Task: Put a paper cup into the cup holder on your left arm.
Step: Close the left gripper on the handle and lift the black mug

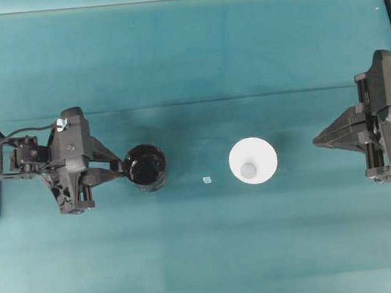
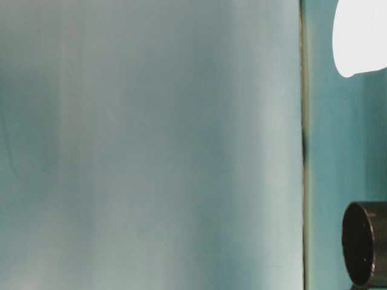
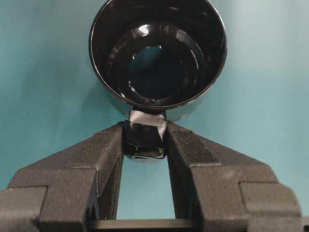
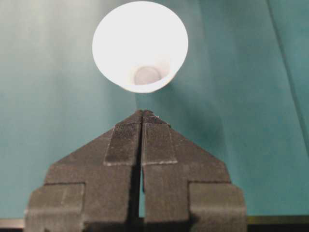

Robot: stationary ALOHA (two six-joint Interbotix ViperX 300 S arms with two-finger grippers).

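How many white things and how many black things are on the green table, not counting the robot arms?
White: 2, the paper cup and a tiny scrap
Black: 1, the cup holder
Total: 3

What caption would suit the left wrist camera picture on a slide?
Left gripper pinching the taped handle of the glossy black cup holder just above teal cloth.
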